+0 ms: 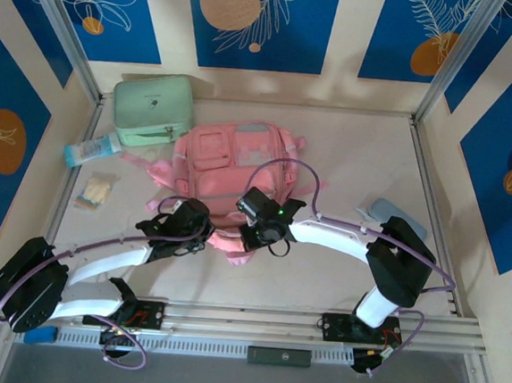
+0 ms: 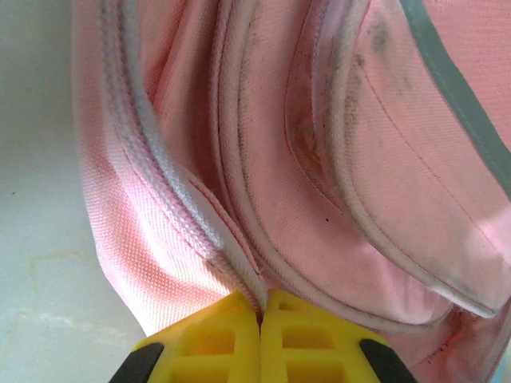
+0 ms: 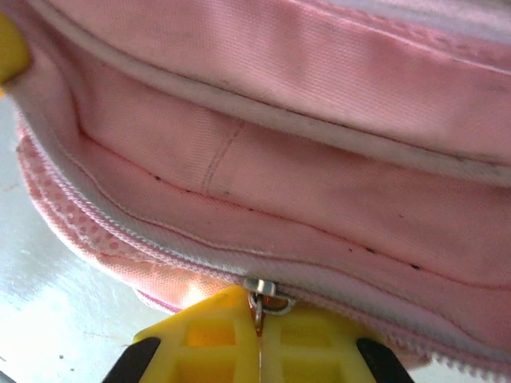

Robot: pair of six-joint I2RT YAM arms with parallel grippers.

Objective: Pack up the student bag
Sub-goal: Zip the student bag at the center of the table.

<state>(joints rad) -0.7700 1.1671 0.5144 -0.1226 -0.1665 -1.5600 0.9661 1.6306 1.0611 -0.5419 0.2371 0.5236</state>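
The pink student bag (image 1: pixel 232 158) lies in the middle of the table, its near end toward the arms. My left gripper (image 1: pixel 201 229) is at the bag's near-left corner. In the left wrist view its yellow fingers (image 2: pixel 215 339) are shut on a fold of the bag's fabric and zip seam (image 2: pixel 239 271). My right gripper (image 1: pixel 250 238) is at the bag's near edge. In the right wrist view its yellow fingers (image 3: pixel 315 343) are shut on the metal zip pull (image 3: pixel 262 294) of the bag's partly open zip (image 3: pixel 160 251).
A mint green boxy zip case (image 1: pixel 153 106) stands at the back left, touching the bag. A light blue tube (image 1: pixel 92 149) and a small clear packet (image 1: pixel 96 191) lie on the left. A pale blue flat object (image 1: pixel 397 217) lies at the right, beside the right arm.
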